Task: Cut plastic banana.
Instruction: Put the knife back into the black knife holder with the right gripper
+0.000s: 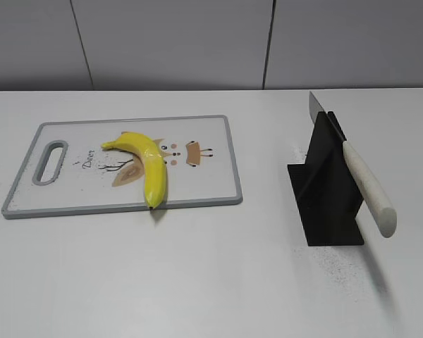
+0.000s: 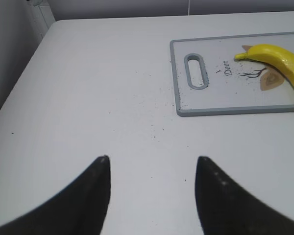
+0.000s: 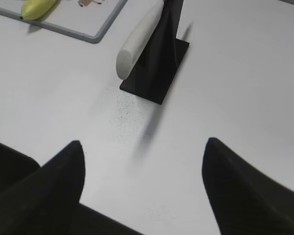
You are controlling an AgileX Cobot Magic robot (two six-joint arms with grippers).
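Observation:
A yellow plastic banana (image 1: 146, 164) lies on a white cutting board (image 1: 70, 197) with a grey rim, its lower tip over the board's front edge. It also shows in the left wrist view (image 2: 279, 61) and the right wrist view (image 3: 37, 7). A knife with a white handle (image 1: 367, 186) rests slanted in a black stand (image 1: 324, 193), also in the right wrist view (image 3: 137, 41). My left gripper (image 2: 152, 161) is open over bare table, left of the board. My right gripper (image 3: 142, 144) is open, apart from the knife handle. Neither gripper shows in the exterior view.
The cutting board (image 2: 225, 105) has a handle slot (image 2: 196, 71) at its left end. The black stand (image 3: 157, 68) sits on the white table, with dark specks on the table around it. A grey wall runs behind the table.

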